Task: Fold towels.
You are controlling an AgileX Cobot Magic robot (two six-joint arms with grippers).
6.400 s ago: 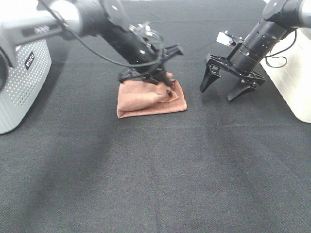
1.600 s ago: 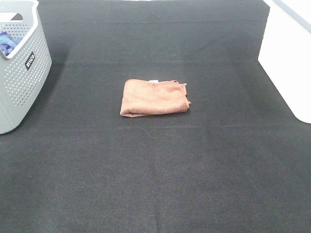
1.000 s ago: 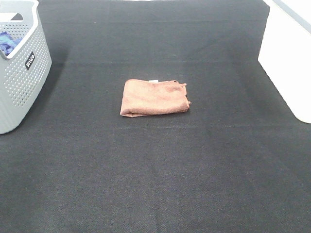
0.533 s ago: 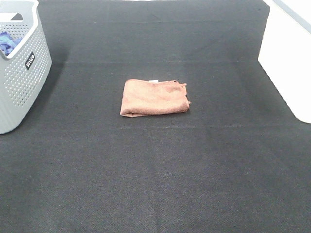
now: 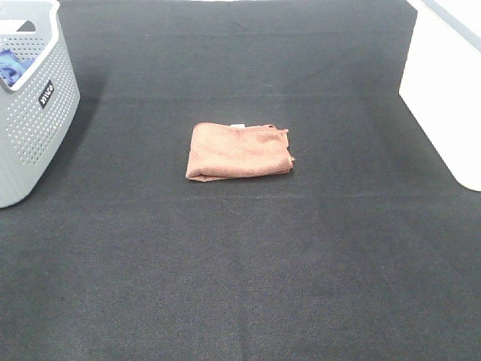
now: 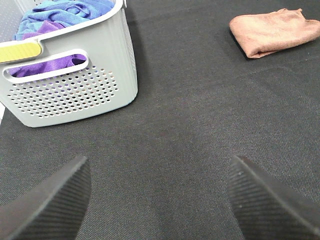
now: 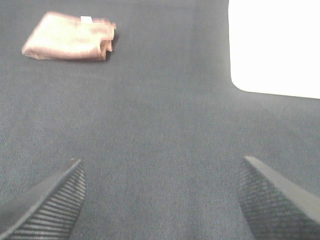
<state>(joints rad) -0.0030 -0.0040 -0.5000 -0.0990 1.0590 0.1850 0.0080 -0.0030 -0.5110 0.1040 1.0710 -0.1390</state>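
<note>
Exterior high view showed the towel, a reddish-brown microfibre cloth, folded into a soft rectangle near the middle of the black woven table cover. A grey perforated plastic basket stood at the left edge, a white bin at the right. The left gripper and right gripper were spread wide, holding nothing, ribbed pads above bare cover.

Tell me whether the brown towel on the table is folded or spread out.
Folded. The towel lies as a compact, layered rectangle with a rounded fold along its near-left edge, a small white tag showing at its far edge; nothing touches it.
</note>
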